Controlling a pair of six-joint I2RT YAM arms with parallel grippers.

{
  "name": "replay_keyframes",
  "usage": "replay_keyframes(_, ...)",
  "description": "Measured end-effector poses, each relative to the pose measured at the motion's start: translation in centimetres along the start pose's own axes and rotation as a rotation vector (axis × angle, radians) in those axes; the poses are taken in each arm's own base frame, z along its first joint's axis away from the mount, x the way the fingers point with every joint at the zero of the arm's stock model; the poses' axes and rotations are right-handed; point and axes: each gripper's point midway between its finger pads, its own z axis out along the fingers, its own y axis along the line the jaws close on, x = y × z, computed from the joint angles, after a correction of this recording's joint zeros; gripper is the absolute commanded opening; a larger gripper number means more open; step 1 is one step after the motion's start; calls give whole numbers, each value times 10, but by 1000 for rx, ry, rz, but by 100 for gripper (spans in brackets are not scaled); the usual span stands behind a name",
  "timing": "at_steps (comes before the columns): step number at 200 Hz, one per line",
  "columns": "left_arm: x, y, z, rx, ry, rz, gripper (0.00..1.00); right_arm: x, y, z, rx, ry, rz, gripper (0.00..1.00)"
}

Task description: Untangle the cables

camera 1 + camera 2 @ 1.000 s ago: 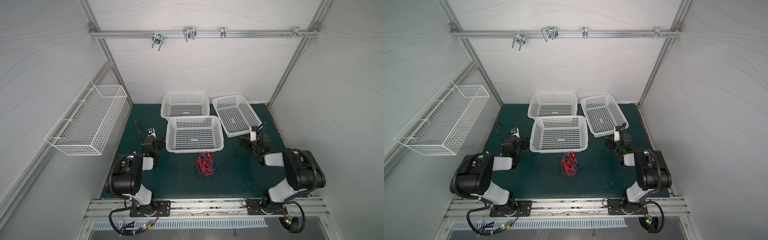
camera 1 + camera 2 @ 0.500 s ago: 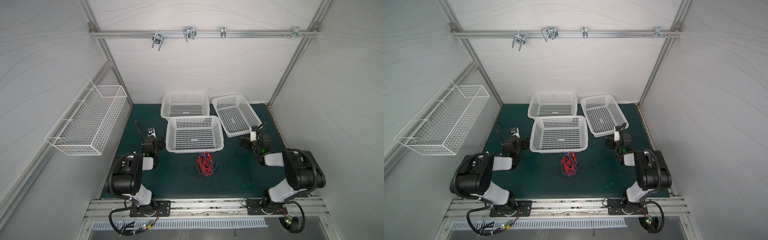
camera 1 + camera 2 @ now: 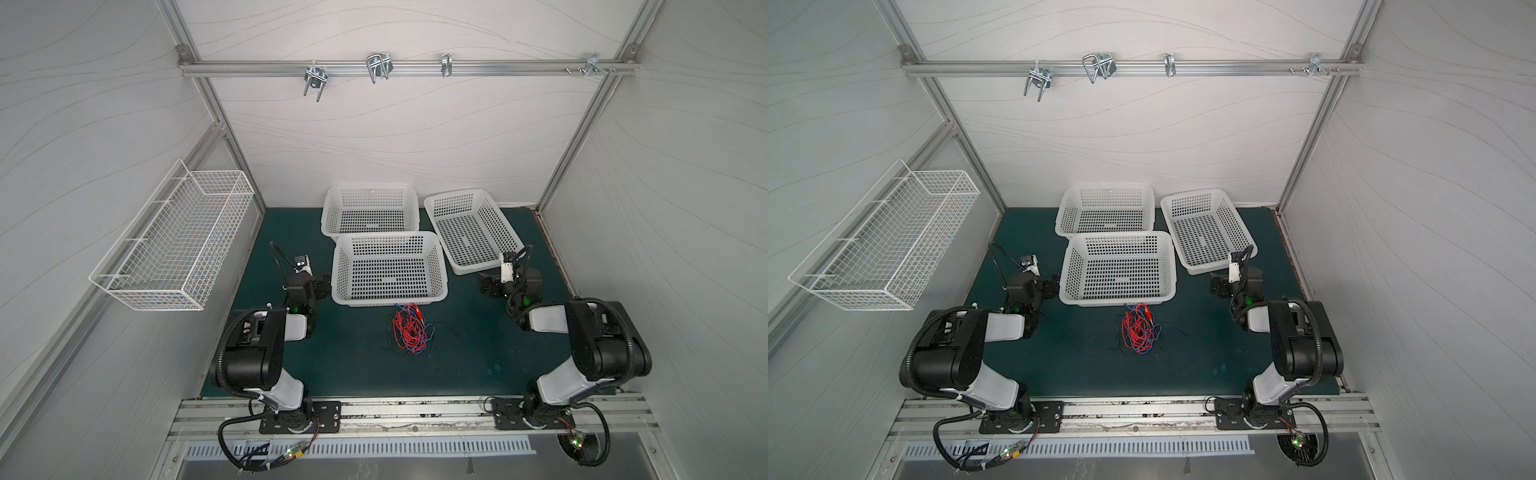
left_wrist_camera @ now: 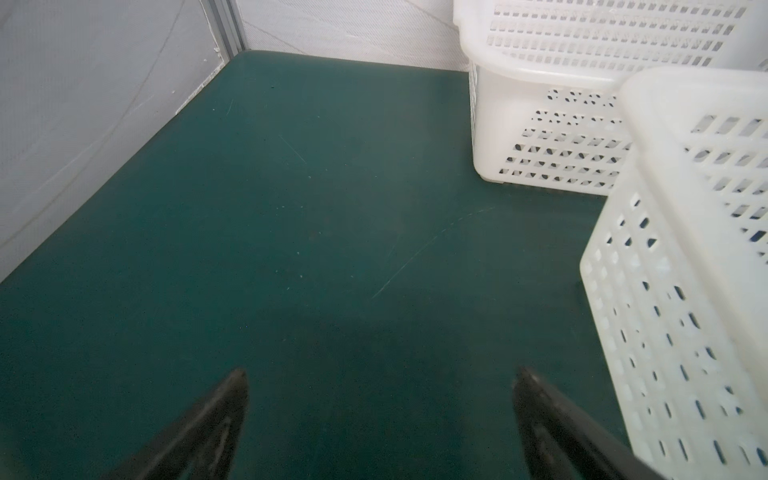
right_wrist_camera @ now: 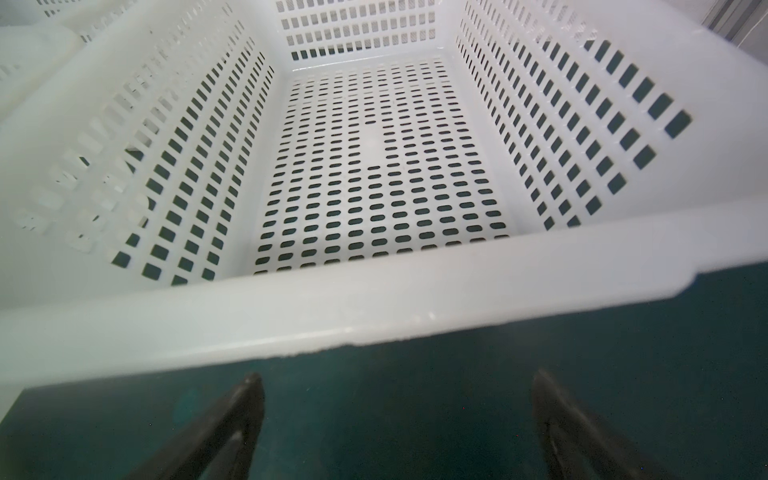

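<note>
**Left claw** (image 4: 381,374): jaws spread wide, nothing between them. Ahead of the fingertips lies bare green mat (image 4: 291,208), open as far as the side wall panel (image 4: 83,124) and the rear corner. On the claw's inner side, toward the centre of the cell, the perforated wall of the front basket (image 4: 665,311) stands close. The rear basket (image 4: 540,104) stands further ahead on that same side.

**Right claw** (image 5: 397,377): jaws spread wide, empty. The near rim of the angled basket (image 5: 374,307) runs straight across in front of the fingertips, with only a narrow strip of mat between them. In a top view, open mat lies on this claw's inner side.

**Cables** (image 3: 409,328): one tangled heap of red, blue and black wires on the mat.
- The heap lies between the two claws, nearer the arm bases than either claw and well apart from both.
- Its far edge lies just beside the near rim of the front basket; contact cannot be confirmed.
- A few loose black ends trail outward from the heap.
- Clear mat surrounds the heap on every side except the basket side.

**Change from the earlier pictures:** none. Both arms hold the same pose, both claws remain wide apart, and the heap and the three baskets keep their places.
</note>
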Motion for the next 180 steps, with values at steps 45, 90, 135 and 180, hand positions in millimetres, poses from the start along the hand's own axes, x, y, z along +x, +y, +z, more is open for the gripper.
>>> replay_keyframes(45, -45, 7, -29, -31, -123, -41, 100, -50, -4, -20, 60, -38, 0, 99)
replay_keyframes(90, -54, 13, -40, -62, -69, -84, 100, -62, -14, -41, 148, -13, 62, 99)
replay_keyframes(135, -50, 20, -57, -97, -8, -121, 100, -46, -13, -57, 191, 74, 125, 99)
replay_keyframes(180, -64, 11, -85, -40, -38, -199, 100, -58, 4, -79, 152, 62, 164, 99)
